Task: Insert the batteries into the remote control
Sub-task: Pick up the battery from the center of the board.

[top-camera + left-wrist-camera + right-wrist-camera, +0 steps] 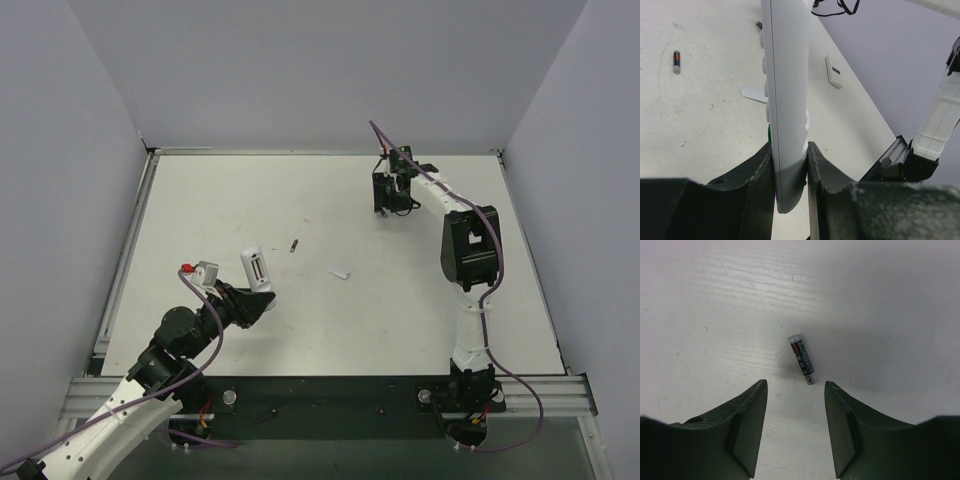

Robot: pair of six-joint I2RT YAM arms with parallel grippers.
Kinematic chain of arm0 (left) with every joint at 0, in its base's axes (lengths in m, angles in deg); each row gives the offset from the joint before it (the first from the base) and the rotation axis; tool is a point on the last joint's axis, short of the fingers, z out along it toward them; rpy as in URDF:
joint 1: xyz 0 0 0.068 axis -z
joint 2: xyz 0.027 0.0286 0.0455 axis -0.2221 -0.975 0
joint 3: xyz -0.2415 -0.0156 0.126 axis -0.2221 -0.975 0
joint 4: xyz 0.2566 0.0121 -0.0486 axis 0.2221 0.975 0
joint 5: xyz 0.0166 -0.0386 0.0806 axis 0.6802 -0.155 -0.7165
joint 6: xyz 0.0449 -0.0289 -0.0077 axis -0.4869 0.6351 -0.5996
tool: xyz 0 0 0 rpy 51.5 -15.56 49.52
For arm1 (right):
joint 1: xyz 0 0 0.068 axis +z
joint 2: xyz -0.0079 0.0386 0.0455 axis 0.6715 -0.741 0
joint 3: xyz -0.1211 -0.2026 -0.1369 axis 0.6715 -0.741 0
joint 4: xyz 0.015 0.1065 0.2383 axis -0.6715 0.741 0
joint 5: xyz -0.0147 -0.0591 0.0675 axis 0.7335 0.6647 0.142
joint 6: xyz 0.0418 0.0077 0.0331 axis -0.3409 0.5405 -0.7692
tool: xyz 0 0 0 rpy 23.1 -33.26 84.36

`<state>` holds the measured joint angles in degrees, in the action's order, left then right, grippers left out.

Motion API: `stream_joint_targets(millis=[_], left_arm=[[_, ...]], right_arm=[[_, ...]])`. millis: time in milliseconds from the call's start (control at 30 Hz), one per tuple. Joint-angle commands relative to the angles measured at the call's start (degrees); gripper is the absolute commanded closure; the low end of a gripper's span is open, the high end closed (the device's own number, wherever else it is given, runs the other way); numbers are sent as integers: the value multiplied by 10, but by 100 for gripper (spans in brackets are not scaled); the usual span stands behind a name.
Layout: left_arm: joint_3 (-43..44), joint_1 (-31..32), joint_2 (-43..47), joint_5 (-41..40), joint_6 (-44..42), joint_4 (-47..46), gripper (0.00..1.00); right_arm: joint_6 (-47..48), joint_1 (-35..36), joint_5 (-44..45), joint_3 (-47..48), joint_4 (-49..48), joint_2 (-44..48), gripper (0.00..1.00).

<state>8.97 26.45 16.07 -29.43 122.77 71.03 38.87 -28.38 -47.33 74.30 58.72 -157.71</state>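
Observation:
My left gripper [252,300] is shut on the lower end of the white remote control [254,268] and holds it tilted up off the table. In the left wrist view the remote [787,90] stands edge-on between the jaws of my left gripper [790,146], with its buttons on the left side. One battery [294,245] lies on the table beyond it and also shows in the left wrist view [676,61]. My right gripper [395,200] is open at the far side. In its wrist view it [795,384] hovers just short of the second battery [802,359].
A small flat white cover piece [339,271] lies mid-table. In the left wrist view a white piece with a dark slot [834,71] lies right of the remote and another flat white piece [754,93] left of it. Walls enclose three sides.

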Motion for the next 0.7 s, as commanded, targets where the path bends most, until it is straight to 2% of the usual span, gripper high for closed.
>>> stream_joint_targets(millis=[0, 233, 500, 667], left_arm=[[15, -2, -13, -3, -5, -54, 100], [6, -2, -25, 6, 2, -72, 100], [1, -2, -16, 6, 5, -69, 100], [-6, -2, -14, 8, 15, -69, 100]], right_arm=[[-9, -4, 4, 34, 53, -16, 55], [-19, -4, 0, 56, 65, -40, 62], [-25, -4, 4, 63, 69, -57, 63], [-27, -2, 4, 56, 70, -62, 70]])
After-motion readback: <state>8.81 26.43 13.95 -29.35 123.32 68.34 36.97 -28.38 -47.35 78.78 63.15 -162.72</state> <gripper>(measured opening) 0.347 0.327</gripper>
